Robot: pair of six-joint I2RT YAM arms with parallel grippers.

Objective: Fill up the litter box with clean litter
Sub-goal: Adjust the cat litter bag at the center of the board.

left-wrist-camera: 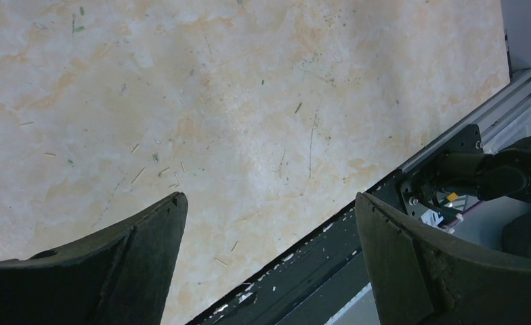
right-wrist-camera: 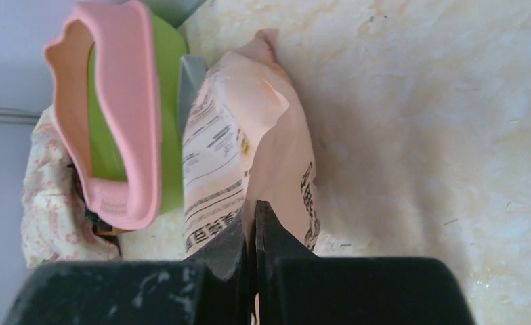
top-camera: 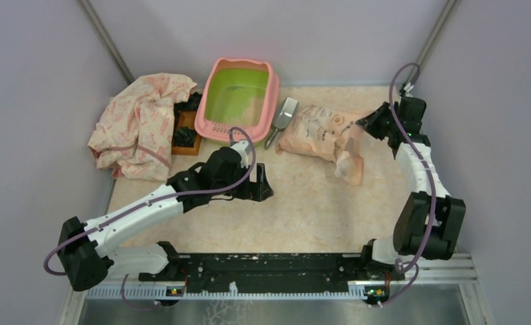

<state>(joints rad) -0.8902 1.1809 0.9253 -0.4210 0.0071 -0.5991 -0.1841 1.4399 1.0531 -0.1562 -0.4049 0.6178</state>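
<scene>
Right claw (right-wrist-camera: 252, 220) is clenched flat on the near edge of the litter bag (right-wrist-camera: 276, 149), with the film pinched between the fingers. This is probably a brief tug on the bag, not the hold for lifting and tipping it. The bag lies on its side on the surface (top-camera: 303, 210), right of centre, its far end toward the litter box (top-camera: 222, 127).

The clean litter itself is not visible and is presumably inside the bag. A pale patch on the green box floor could be granules; cannot tell. The box sits at the back centre, close to the rear wall, open side up.

The scoop (top-camera: 284, 116) lies between box and bag, just beside both, so it sits right on the short path for a pour.

Left claw (left-wrist-camera: 269, 200) is released, jaws wide, nothing between them. It hangs over bare surface in front of the box and looks parked, free to steady the bag or the box.

- **Left of the box:** a cloth (top-camera: 144, 122) and a small brown tray (top-camera: 185, 132) crowd this side, so there is no approach from there.
- **Right side:** the side wall is near the right arm, leaving little room to swing outward.
- **Open room:** the middle and near surface is open, and lifting straight up looks open too.
- **Risk:** a thin edge pinch may slip once the bag's weight comes on.
</scene>
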